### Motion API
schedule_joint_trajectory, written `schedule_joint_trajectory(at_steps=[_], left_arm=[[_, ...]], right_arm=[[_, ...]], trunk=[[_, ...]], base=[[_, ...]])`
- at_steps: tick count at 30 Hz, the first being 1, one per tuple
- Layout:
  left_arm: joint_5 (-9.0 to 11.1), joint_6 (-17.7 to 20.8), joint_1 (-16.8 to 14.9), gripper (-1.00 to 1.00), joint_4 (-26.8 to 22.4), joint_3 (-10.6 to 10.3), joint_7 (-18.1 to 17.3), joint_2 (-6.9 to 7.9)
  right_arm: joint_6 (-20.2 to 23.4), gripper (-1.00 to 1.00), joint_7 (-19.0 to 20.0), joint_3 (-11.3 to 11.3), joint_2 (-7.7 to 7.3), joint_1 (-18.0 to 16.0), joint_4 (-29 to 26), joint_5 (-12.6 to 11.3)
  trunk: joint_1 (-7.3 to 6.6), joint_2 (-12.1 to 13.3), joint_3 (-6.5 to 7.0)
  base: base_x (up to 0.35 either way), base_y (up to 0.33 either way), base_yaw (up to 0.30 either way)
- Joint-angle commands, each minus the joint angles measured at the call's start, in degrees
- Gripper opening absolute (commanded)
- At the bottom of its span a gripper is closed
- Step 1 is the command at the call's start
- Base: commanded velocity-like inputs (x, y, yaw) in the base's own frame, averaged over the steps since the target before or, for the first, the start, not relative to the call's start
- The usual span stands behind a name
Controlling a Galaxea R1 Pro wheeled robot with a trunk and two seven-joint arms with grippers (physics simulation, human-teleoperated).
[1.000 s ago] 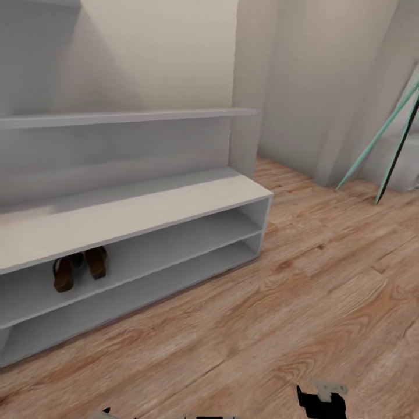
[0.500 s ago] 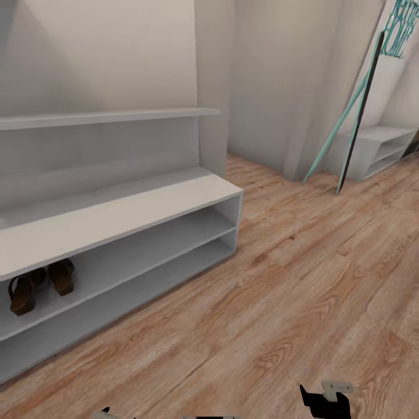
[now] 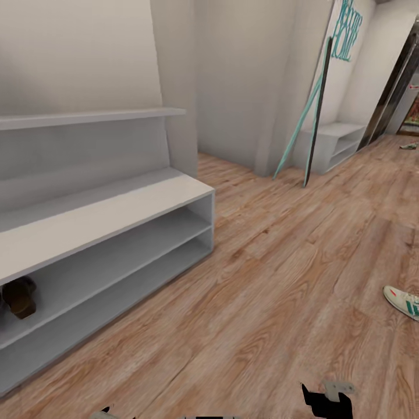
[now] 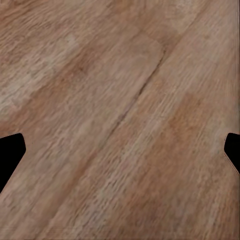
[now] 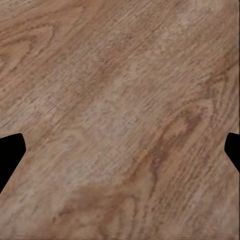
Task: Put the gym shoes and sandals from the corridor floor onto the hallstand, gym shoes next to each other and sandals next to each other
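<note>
The pale hallstand [image 3: 105, 212] stands at the left of the head view. On its upper open shelf, at the picture's left edge, sits a dark brown sandal [image 3: 20, 297]; what lies beside it is cut off. One cream-white gym shoe [image 3: 403, 301] with green stripes lies on the corridor floor [image 3: 273, 279] at the right edge, partly cut off. In the left wrist view my left gripper [image 4: 120, 155] is open over bare planks. My right gripper [image 5: 120, 155] is open too, with floor between its fingers.
Teal and dark poles [image 3: 308, 122] lean on the far wall beside a small white shelf unit [image 3: 340, 142]. A wall corner [image 3: 174, 87] rises behind the hallstand's right end. A small thing [image 3: 409, 145] lies far down the corridor, too small to name.
The camera has turned to the right: hallstand and sandals slid left in the picture, and the gym shoe and far corridor came into view. Both grippers stay open.
</note>
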Motion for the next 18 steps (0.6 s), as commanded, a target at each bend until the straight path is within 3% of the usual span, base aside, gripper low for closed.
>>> schedule_joint_trajectory(at_steps=[1, 18], left_arm=[[0.1, 0.0, 0.0, 1.0, 0.0, 0.3, -0.5, -0.03], [0.1, 0.0, 0.0, 1.0, 0.0, 0.3, -0.5, 0.0]], right_arm=[[-0.2, 1.0, 0.3, -0.1, 0.01, 0.0, 0.1, -0.6], [-0.2, 1.0, 0.3, 0.0, 0.09, 0.0, 0.2, -0.9]], trunk=[[-0.01, 0.0, -0.05], [-0.01, 0.0, -0.05]], base=[[0.0, 0.0, -0.3], [0.0, 0.0, -0.3]])
